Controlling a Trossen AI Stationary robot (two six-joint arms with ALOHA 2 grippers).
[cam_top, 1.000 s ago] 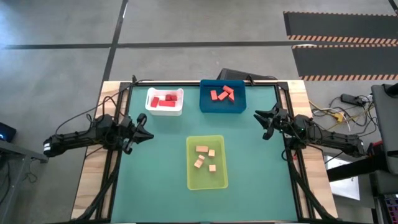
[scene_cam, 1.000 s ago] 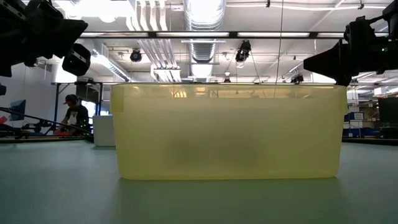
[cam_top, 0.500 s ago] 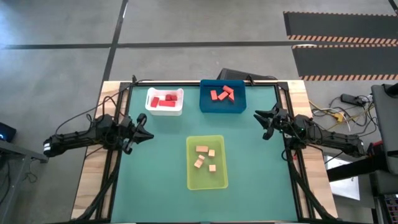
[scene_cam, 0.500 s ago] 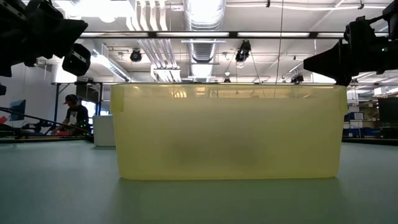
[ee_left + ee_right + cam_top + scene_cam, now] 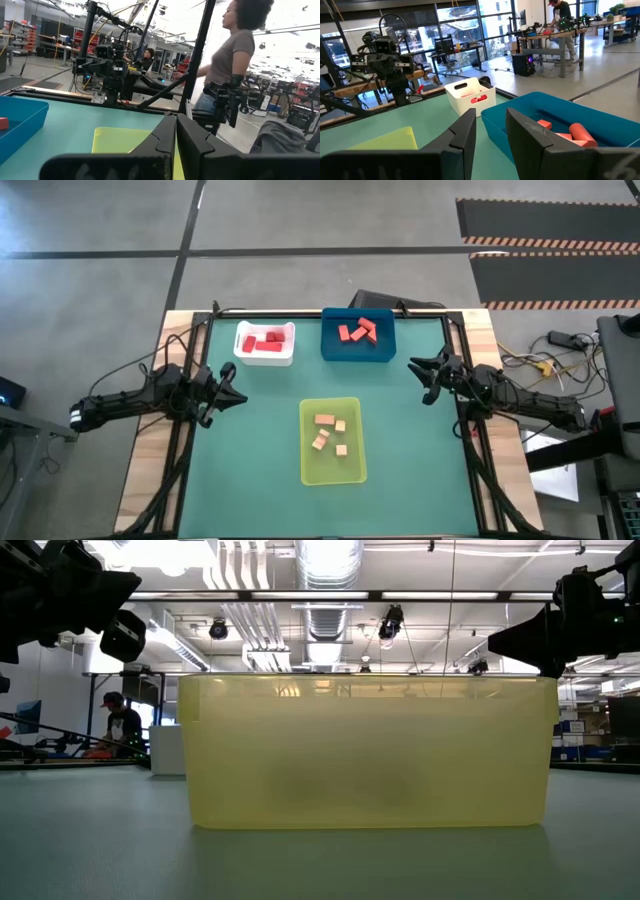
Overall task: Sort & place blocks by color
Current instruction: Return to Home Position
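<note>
- While all blocks [image 5: 357,332] sit binned, my left gripper [image 5: 237,391] hangs clenched at nine o'clock
- My right gripper [image 5: 421,378] hangs at three o'clock, fingers parted

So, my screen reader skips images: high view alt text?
Deep red blocks lie in a white bin, coral blocks in a blue bin, tan blocks in a yellow-green bin; left pincer and right pincer flank the bins.

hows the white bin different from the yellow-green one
The white bin is smaller and sits near the edge of the table, beside the blue bin; the yellow-green bin is larger and stands alone mid-table. The white bin holds deep red blocks; the yellow-green bin holds pale tan blocks. Both are rectangular and open-topped.
</note>
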